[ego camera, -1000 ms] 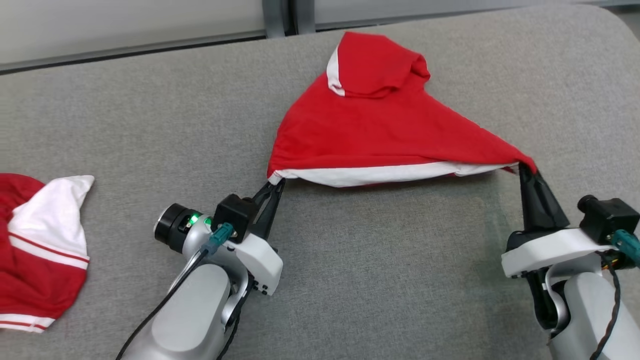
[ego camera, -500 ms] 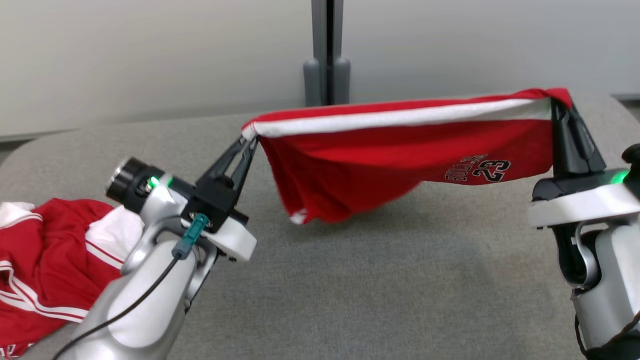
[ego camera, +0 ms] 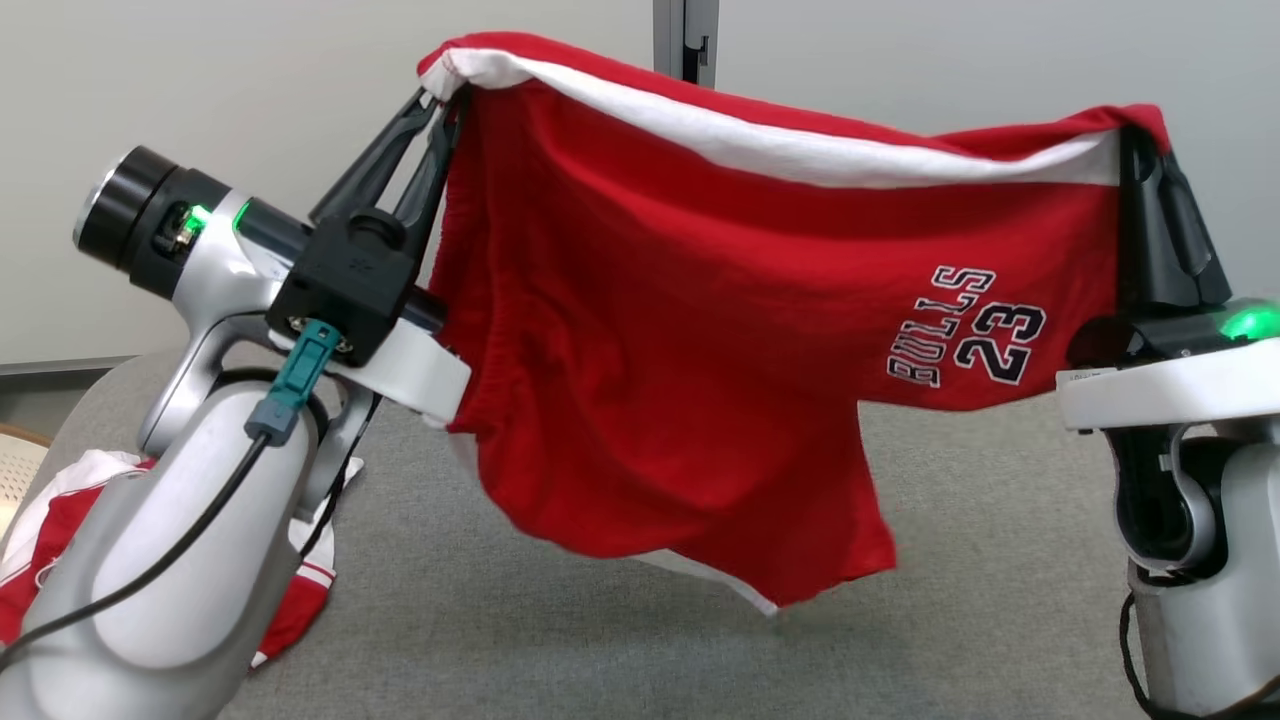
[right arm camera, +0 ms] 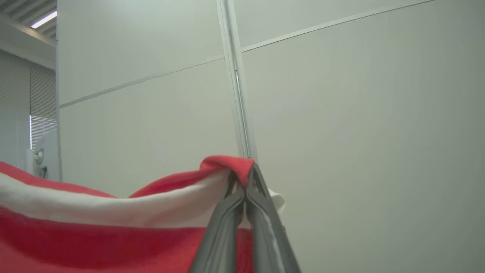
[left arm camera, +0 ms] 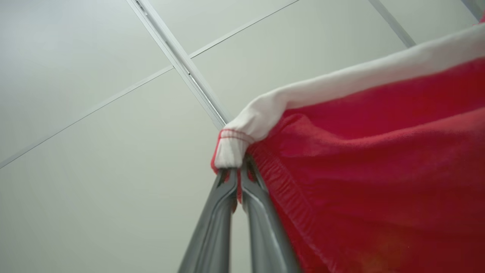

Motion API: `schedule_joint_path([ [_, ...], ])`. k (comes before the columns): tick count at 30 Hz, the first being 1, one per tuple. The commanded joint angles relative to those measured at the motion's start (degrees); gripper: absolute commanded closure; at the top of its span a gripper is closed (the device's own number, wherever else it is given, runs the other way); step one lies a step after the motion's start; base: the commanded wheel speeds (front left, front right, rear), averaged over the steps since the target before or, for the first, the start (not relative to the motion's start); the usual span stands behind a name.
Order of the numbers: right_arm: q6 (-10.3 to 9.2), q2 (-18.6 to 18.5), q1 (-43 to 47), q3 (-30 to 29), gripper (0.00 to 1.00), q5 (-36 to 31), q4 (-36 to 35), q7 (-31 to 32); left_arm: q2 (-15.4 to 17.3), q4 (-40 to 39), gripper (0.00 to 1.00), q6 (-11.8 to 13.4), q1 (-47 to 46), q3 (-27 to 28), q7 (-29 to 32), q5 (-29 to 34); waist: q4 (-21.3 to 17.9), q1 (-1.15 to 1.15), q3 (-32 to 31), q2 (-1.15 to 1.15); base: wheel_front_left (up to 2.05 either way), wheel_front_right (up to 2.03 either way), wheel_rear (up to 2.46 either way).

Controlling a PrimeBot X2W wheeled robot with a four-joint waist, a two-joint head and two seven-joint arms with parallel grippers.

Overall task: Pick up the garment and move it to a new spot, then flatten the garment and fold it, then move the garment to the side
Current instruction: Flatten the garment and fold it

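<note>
Hanging in the air between both arms, the garment, red shorts with a white side stripe, is stretched by its top edge above the grey worktop, with its lower hem just clear of the surface. The left end effector is clamped tight on the stripe's left end and the right end effector on its right end, both pointing up. The head view gives the whole drape, the print "BULLS 23" turned sideways near the right corner, and a second red and white garment lying on the worktop behind the left arm. From the left wrist, the left end effector pinches a bunched white corner edged with red stitching. From the right wrist, the right end effector has its 2 fingers pressed together on a red fold, with the white band running off left against a pale panelled wall
</note>
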Motion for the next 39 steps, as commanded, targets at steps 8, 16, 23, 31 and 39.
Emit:
schedule_joint_path([
  [8,0.00,-1.69,-0.14,-0.30,1.00,-0.48,-3.76,7.12,0.65,-2.52,1.00,-1.19,3.69,0.68,4.20,-4.67,-0.16,0.00,1.77,0.00,0.00,0.00,0.00],
  [16,-0.01,-9.85,-15.80,4.81,1.00,-5.79,0.76,8.38,0.12,2.61,1.00,-4.59,-6.43,3.40,7.46,-9.27,-1.29,0.00,13.28,0.00,0.00,0.00,0.00],
  [23,-0.02,-10.43,-42.09,8.66,1.00,-12.69,19.85,-0.84,-2.01,19.12,1.00,-4.47,-25.20,4.86,3.21,-7.33,-3.57,0.00,27.43,0.00,0.00,0.00,0.00],
  [31,-0.06,-5.56,-57.17,3.92,1.00,-18.47,38.44,-10.74,-7.30,36.58,1.00,-1.64,-39.97,6.34,-8.24,-6.75,-3.97,0.00,34.47,0.00,0.00,0.00,0.00],
  [39,-0.05,-1.67,-52.69,4.29,1.00,-15.36,43.33,-11.63,-11.61,44.22,1.00,-2.07,-41.93,5.27,-11.07,-6.30,-2.52,0.00,40.12,0.00,0.00,0.00,0.00],
])
